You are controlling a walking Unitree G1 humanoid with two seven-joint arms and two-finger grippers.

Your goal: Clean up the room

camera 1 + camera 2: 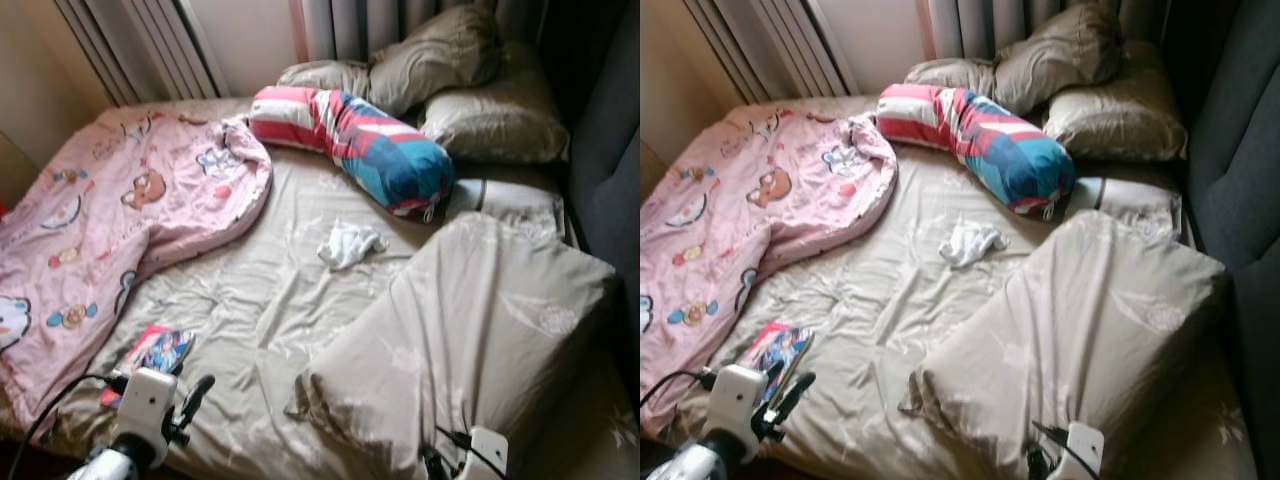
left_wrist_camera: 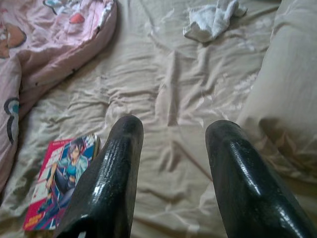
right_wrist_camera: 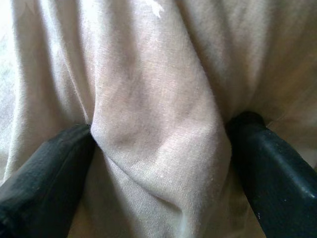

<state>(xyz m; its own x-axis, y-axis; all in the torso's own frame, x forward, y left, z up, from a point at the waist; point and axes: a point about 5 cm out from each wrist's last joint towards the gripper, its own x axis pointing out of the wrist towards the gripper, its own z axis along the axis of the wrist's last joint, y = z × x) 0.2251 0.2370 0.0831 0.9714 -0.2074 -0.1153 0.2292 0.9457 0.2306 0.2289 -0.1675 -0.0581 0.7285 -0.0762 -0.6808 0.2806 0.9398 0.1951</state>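
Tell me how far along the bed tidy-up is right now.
Barely begun; nothing looks done. In hand: the right gripper has its fingers either side of a fold of the big beige pillow; whether it is clamped is unclear. The left gripper hovers open above the sheet. Left: the crumpled pink blanket, the white cloth, the comic book and the striped bolster.

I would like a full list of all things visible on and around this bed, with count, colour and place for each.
Quilted cartoon-print blanket: one, pink, bed's left side.
Striped bolster pillow: one, red, white and blue, near the head.
Beige cloth pillows: three, at the head, by the curtain.
Large beige pillow: one, bed's right front.
Crumpled white cloth: one, bed's middle.
Comic book: one, pink cover, front left.
Beige bedsheet: one, wrinkled.
Left hand: black fingers apart, above the sheet beside the book.
Right hand: black fingers either side of a pillow fold.
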